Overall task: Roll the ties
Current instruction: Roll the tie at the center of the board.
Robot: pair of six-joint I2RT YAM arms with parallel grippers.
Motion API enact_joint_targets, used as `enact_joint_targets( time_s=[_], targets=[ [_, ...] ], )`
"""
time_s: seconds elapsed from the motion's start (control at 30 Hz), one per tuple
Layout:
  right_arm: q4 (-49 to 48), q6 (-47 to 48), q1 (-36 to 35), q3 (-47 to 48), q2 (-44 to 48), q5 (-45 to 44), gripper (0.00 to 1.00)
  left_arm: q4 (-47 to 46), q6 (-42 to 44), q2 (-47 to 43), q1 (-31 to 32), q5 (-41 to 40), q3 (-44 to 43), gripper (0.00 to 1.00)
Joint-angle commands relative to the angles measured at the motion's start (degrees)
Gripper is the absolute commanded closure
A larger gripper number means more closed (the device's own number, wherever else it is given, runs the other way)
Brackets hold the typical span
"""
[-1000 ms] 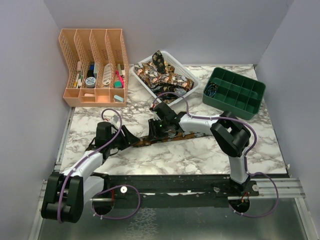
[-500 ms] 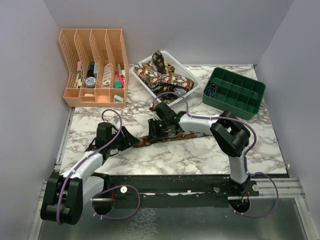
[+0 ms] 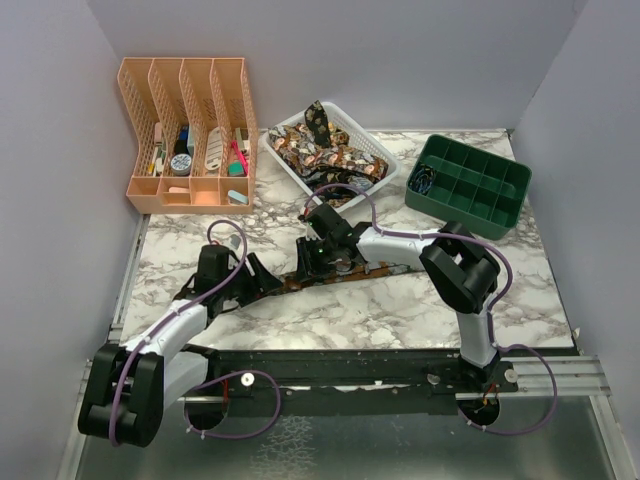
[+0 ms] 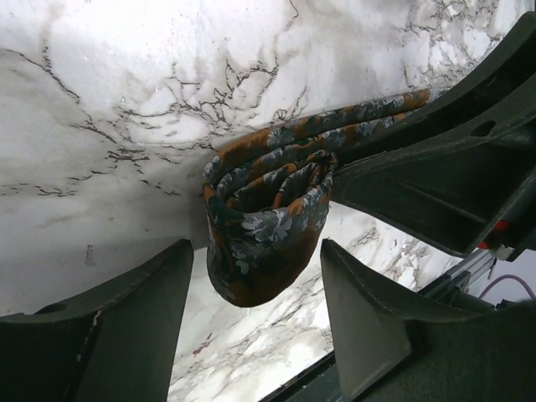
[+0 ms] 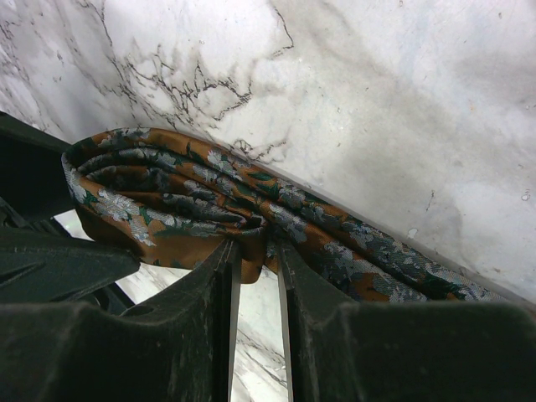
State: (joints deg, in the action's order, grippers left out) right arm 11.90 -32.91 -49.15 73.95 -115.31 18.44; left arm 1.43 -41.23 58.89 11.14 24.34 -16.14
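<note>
Found a peach organizer (image 3: 190, 200) at ten o'clock on the marbled surface (image 3: 400, 310), a white basket (image 3: 385, 165) at twelve and a green divided tray (image 3: 470, 215) at two, all well apart from the work at the centre. Saw small stationery standing in the organizer's slots and heaped ties (image 3: 320, 150) filling the basket. Saw also something dark (image 3: 424, 180) in the tray's near-left compartment, too small to name.

Located the tie (image 4: 264, 226) at the centre of the surface, lying roughly from nine to three, its nine-o'clock end wound into a loose roll. Could make out little of it from above under the two arms. Caught the left gripper (image 4: 255, 251) wide, one finger on either side of the roll, with a sliver of marble showing beside one finger. Caught the right gripper (image 5: 255, 251) narrow, pinching a fold of the tie just at three o'clock of the roll, its black body close beside the left gripper.

Against a second before, noted the left arm nudged slightly towards three o'clock. Noted the right arm, organizer, basket and tray where they were.
</note>
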Motion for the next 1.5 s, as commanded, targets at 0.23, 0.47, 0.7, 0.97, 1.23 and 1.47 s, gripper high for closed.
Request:
enact_joint_targets(
  time_s=[0.23, 0.47, 0.7, 0.97, 1.23, 1.47],
  targets=[
    [2.27, 1.18, -0.17, 0.40, -2.47, -2.22, 0.71, -1.16, 2.22, 2.20, 0.25, -1.26, -0.16, 0.53],
    [2.34, 1.18, -0.20, 0.57, -2.21, -1.76, 0.71, -3.10, 1.78, 1.48, 0.29, -1.28, -0.78, 0.65],
    [2.71, 1.06, -0.25, 1.73, -0.83, -0.93, 0.68, 1.77, 2.07, 1.22, 1.33, -5.42, -4.07, 0.79],
    [3.56, 2.61, -0.04, 1.95, 4.57, -4.51, 0.53, 10.25, 3.65, 1.04, 4.23, -11.81, -9.50, 0.84],
    [4.85, 5.46, 1.14, -0.03, 8.24, -12.09, 0.51, 15.29, 3.90, 2.84, 7.62, -17.47, -14.38, 0.85],
    [5.84, 10.89, 1.50, -1.39, 6.68, -21.36, 0.52, 15.88, 3.54, 5.04, 8.63, -17.80, -17.27, 0.84]
  ],
)
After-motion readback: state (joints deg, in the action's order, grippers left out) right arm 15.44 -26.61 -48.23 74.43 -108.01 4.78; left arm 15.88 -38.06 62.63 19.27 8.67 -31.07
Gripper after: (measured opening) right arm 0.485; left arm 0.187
